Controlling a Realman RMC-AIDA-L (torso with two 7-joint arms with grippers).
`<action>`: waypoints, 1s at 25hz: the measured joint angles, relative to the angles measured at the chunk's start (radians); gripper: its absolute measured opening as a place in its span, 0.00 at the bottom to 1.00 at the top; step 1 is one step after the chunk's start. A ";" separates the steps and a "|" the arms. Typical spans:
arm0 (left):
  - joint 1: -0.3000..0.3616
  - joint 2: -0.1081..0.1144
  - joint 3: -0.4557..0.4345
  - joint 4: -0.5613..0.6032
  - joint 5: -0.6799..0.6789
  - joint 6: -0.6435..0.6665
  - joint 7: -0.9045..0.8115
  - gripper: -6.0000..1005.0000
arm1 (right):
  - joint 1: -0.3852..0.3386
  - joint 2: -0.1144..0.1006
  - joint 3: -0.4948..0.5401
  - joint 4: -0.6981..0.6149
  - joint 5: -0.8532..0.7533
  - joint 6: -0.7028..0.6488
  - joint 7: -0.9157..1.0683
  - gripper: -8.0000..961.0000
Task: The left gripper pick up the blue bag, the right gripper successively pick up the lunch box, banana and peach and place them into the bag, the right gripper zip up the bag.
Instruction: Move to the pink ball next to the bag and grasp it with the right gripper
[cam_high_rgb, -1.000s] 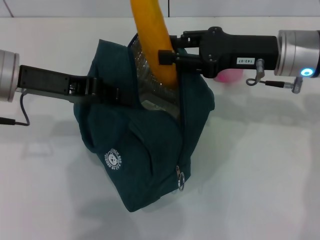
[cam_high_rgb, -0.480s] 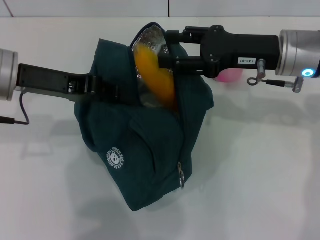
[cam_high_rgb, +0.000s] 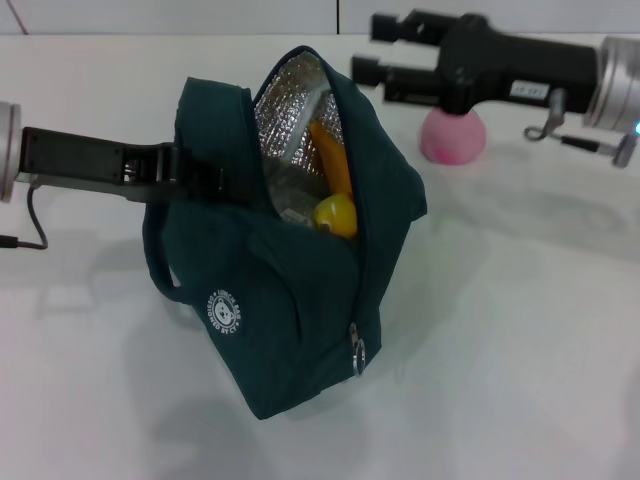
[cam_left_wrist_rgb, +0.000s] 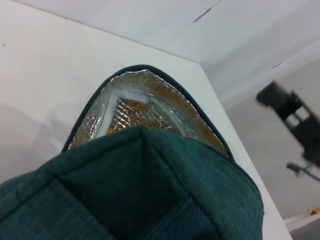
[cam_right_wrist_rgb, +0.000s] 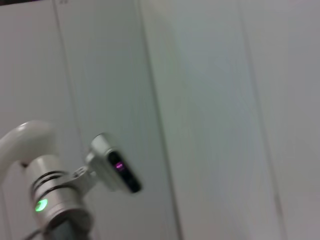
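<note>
On the white table (cam_high_rgb: 520, 330), in the head view, we have the blue bag (cam_high_rgb: 290, 300) standing open, its silver lining showing and the banana (cam_high_rgb: 335, 185) lying inside, its near end just below the mouth. Beneath the banana there is something pale that may be the lunch box, but we cannot tell for sure. Our left gripper (cam_high_rgb: 205, 178) reaches in from the left side, slanting downward, and is clamped on the bag's wall by the opening, holding it up; the left wrist view shows the teal fabric, the foil mouth, the table and the right gripper.

Our right gripper (cam_high_rgb: 370, 48) hangs above and behind the bag's mouth, its fingers apart and holding nothing. Its arm runs nearly level from the right side, fingers pointing toward our left.

What we judge matters next is the peach (cam_high_rgb: 453, 137). It sits on the table behind and to the right of the bag, clear of it, and it lies below the right arm, back along the forearm from the fingertips and not ahead of them. So we reckon the right gripper needs to draw back toward our right and come down before it can close on the peach. The peach is round, so no grasp axis is favoured. The right arm is much the nearer one.
</note>
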 joint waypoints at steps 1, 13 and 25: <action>0.002 0.000 0.000 0.000 0.000 0.001 0.000 0.05 | -0.012 -0.001 0.001 -0.019 0.003 0.019 0.004 0.72; 0.017 -0.007 0.006 0.000 -0.003 0.006 0.017 0.05 | -0.097 -0.019 -0.006 -0.079 -0.018 0.344 0.026 0.73; 0.016 -0.009 0.008 0.000 -0.004 0.008 0.016 0.05 | -0.081 0.000 -0.014 0.047 -0.074 0.511 -0.059 0.78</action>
